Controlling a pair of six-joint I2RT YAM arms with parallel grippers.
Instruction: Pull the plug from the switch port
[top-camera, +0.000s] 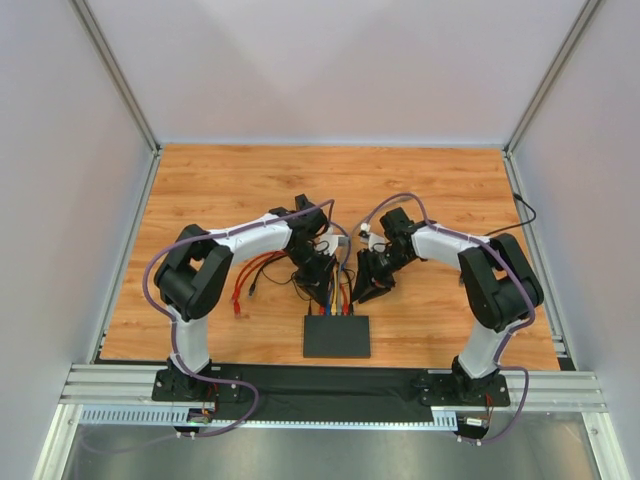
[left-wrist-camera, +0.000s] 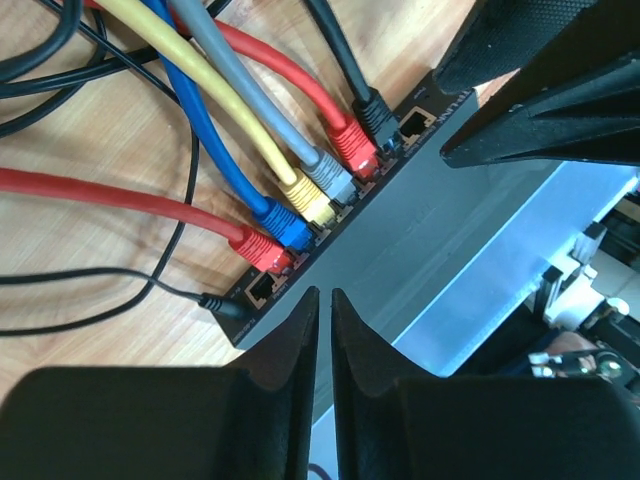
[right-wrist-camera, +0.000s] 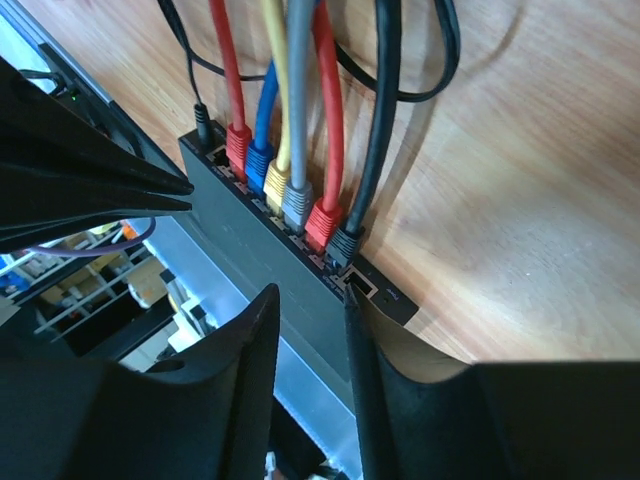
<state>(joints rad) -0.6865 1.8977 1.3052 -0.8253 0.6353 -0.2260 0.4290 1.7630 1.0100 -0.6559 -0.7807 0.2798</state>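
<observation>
The switch (top-camera: 336, 337) lies flat on the table (top-camera: 240, 185), just ahead of the arm bases and midway between them. Its long axis runs left to right in the top view, and the port edge faces away from me, toward the far wall. I count six plugs seated in a row along that edge: red (right-wrist-camera: 237, 140), blue (right-wrist-camera: 258, 160), yellow (right-wrist-camera: 275, 180), gray (right-wrist-camera: 297, 205), a second red (right-wrist-camera: 322, 226) and black (right-wrist-camera: 346, 243). A thin power lead (right-wrist-camera: 200, 112) enters at the left end, and one empty port (right-wrist-camera: 362, 289) sits just beyond the black plug. Both arms reach in over the port edge. The left gripper (left-wrist-camera: 322, 300) hangs over the cables with its fingers drawn almost together around nothing. The right gripper (right-wrist-camera: 308, 292) has its fingers apart. One right fingertip (right-wrist-camera: 350, 320) sits just beside the black plug, though I cannot tell from this angle whether it touches.
</observation>
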